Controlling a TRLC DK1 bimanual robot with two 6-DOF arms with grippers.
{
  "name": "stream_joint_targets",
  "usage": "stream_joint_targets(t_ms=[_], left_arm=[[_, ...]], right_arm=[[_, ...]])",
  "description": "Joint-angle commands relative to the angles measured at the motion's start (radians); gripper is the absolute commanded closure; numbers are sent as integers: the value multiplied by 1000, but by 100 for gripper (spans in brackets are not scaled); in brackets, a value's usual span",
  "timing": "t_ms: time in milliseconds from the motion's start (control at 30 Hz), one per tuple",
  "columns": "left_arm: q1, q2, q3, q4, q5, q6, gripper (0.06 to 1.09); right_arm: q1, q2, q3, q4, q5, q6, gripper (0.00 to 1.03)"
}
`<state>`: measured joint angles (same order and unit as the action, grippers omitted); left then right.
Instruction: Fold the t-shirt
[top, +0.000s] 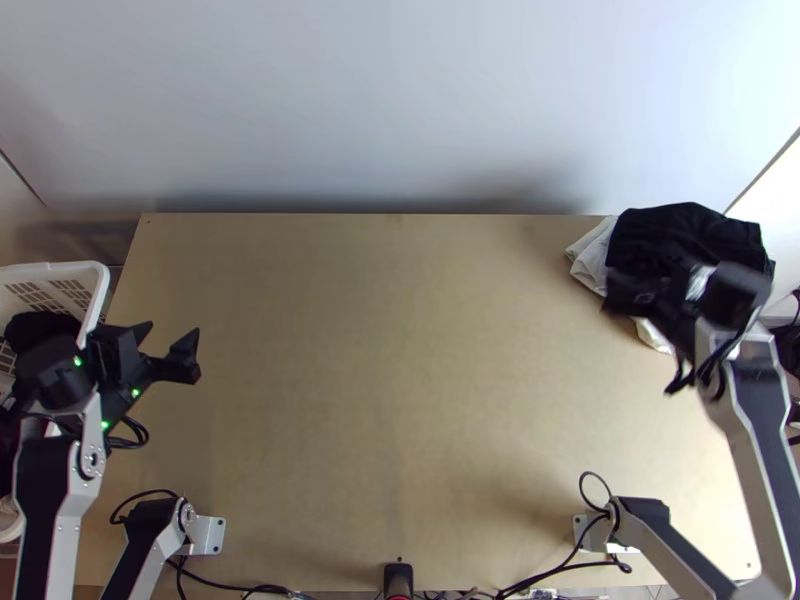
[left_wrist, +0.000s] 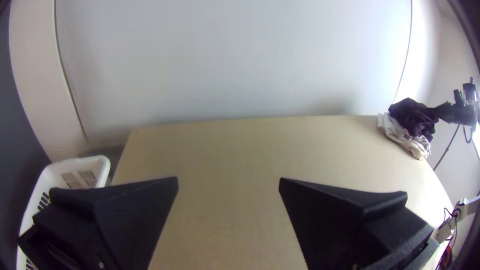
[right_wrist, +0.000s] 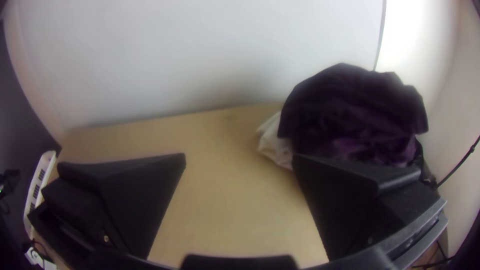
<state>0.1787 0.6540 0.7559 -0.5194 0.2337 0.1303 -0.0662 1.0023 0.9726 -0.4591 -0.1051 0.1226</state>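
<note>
- Left gripper (top: 172, 330): open, nothing in it, left side of the top view by the basket (top: 60, 268); best kept clear of the pull.
- Table (top: 390, 350) centre suited spreading flat before any fold.
- Right gripper (right_wrist: 239, 156): open, upper right of the top view, at the pile.
- Shirt, probably the dark bunch (right_wrist: 350, 115), lay upper right on white cloth (right_wrist: 272, 145); needed a shallow pinch, dark layer only.

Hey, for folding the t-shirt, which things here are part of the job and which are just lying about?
Part of the job:
- Dark cloth, bunched on white cloth; either may be the t-shirt, I can't tell which
- Left gripper and right gripper
- Table

Probably just lying about:
- White basket
- Cables
</note>
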Motion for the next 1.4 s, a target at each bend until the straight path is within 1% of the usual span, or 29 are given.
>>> stream_joint_targets(t_ms=[0, 33, 67, 100, 133, 167, 200, 267, 333, 400, 433, 467, 500, 567, 600, 667, 700, 733, 800, 867, 900, 1000, 1033, 1067, 1167, 1233, 1300, 1367], left_arm=[[-12, -77, -153, 71, -37, -9, 10], [-18, -83, -170, 78, -37, -9, 10], [-25, -93, -190, 84, -37, -9, 10], [-31, -100, -213, 87, -37, -9, 10], [-33, -116, -242, 98, -37, -9, 10], [-33, -139, -282, 121, -37, -12, 10], [-35, -175, -325, 153, -37, -21, 10], [-33, -283, -405, 213, -48, -23, 10], [-31, -458, -480, 236, -88, -24, 10], [-18, -668, -547, 242, -105, -44, 10], [-15, -659, -546, 251, -112, -57, 10], [-4, -629, -529, 203, -120, -70, 10], [10, -643, -537, 193, -119, -74, 10], [22, -657, -530, 145, -119, -138, 10], [22, -657, -527, 124, -119, -152, 10], [21, -656, -514, 47, -119, -176, 10], [36, -657, -510, 32, -119, -178, 10], [58, -657, -509, 21, -119, -182, 10], [123, -657, -507, 13, -119, -182, 10], [206, -659, -501, -4, -120, -103, 10], [252, -659, -503, -4, -120, -93, 10], [377, -657, -507, -8, -119, -90, 10], [406, -657, -507, -10, -119, -92, 10], [421, -657, -506, -14, -119, -92, 10], [439, -657, -506, -11, -120, -87, 10], [518, -657, -506, -2, -119, -63, 10], [602, -657, -507, -4, -116, -72, 10], [607, -657, -507, -10, -117, -83, 10]], right_arm=[[121, -252, -258, -1, 81, 32, 4], [137, -307, -301, 31, 100, 25, 4], [152, -347, -331, 30, 107, 11, 4], [164, -376, -354, 7, 131, 3, 4], [178, -403, -380, -7, 160, -26, 4], [192, -439, -414, -7, 214, -38, 4], [204, -473, -445, -7, 248, -38, 4], [210, -524, -503, -19, 282, -43, 4], [195, -571, -525, 5, 288, -40, 4], [183, -576, -537, 79, 300, -41, 4], [174, -584, -554, 126, 308, -46, 4], [172, -603, -580, 174, 308, -57, 4], [172, -630, -615, 231, 309, -80, 4], [177, -714, -707, 310, 318, -161, 4], [181, -777, -755, 336, 318, -204, 4], [194, -993, -836, 315, 318, -262, 4], [190, -1013, -851, 362, 317, -270, 4], [186, -1002, -838, 335, 318, -267, 4], [161, -1007, -839, 332, 317, -250, 4], [143, -1007, -874, 329, 317, -207, 4], [134, -1004, -876, 283, 318, -170, 4], [52, -1001, -881, 234, 318, 5, 4], [39, -1001, -881, 226, 318, 45, 4], [40, -1002, -881, 223, 318, 63, 4], [57, -1002, -881, 223, 318, 68, 4], [55, -1002, -881, 223, 318, 68, 4], [55, -1002, -881, 223, 318, 68, 4], [55, -1002, -881, 223, 318, 68, 4]])
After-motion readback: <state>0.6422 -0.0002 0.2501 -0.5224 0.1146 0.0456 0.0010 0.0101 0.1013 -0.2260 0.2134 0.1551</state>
